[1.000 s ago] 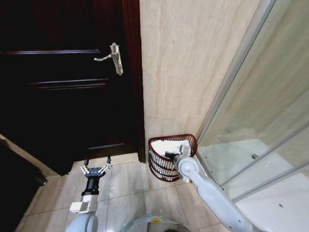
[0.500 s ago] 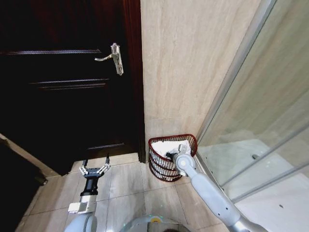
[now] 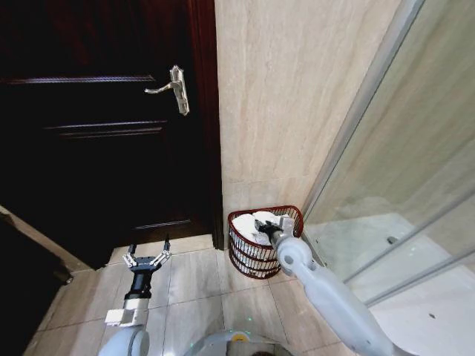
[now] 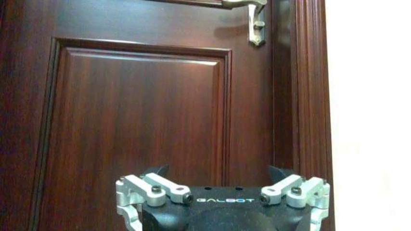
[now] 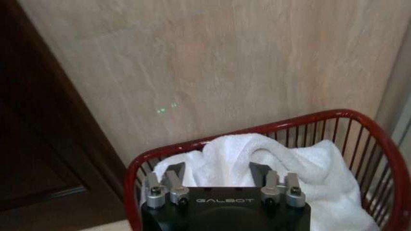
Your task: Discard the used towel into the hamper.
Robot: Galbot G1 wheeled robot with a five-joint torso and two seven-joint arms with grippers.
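The hamper (image 3: 249,256), a small dark red wire basket, stands on the floor in the corner between the door frame and the tiled wall. A white towel (image 3: 254,225) lies bunched inside it. My right gripper (image 3: 269,225) hangs over the hamper's rim, just above the towel. In the right wrist view its fingers (image 5: 174,174) are spread apart, with a fold of the towel (image 5: 301,159) rising between them inside the red rim of the hamper (image 5: 359,118). My left gripper (image 3: 148,254) is held low in front of the door and is open with nothing in it (image 4: 218,172).
A dark wooden door (image 3: 96,148) with a metal lever handle (image 3: 172,85) is at the left. The beige tiled wall (image 3: 282,96) is behind the hamper. A glass shower partition (image 3: 393,185) runs along the right. Beige floor tiles (image 3: 197,285) lie between the arms.
The right gripper has shifted slightly over the hamper. The towel now looks more bunched than spread. The left arm has not moved.
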